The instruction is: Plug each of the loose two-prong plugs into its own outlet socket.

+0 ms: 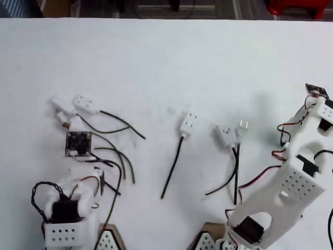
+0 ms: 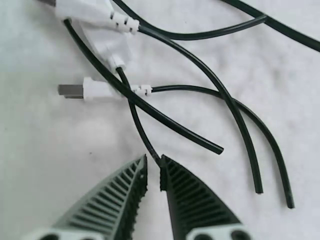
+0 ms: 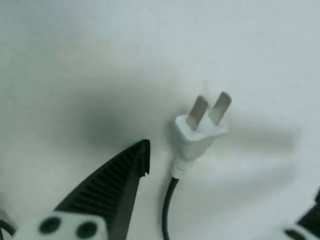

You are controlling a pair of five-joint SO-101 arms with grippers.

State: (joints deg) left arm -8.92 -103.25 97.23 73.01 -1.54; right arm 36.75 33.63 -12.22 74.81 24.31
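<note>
Plug [image 3: 197, 132] flat on the bench [image 3: 75, 50], unplugged and not yet picked up.
We judge it light, hard and slick, its tail limp: take the white body, not the prongs. Right fingers [image 3: 125, 185] stand wide open short of it, touching nothing. Left fingers [image 2: 125, 195] are nearly closed but empty, next to a thin black cord [image 2: 138, 131].

Right arm [image 1: 291, 187] first: a chunky white printed shell, panels peppered with small dot holes, black servo blocks tucked inside, thin red and black wires looping along its side. Left arm [image 1: 63, 225]: the same white perforated plastic, a black motor in the middle, a black cable loop arcing off it. Up close, its fingers [image 2: 117, 202] are dark, ribbed wedges on white bases with round holes.
</note>
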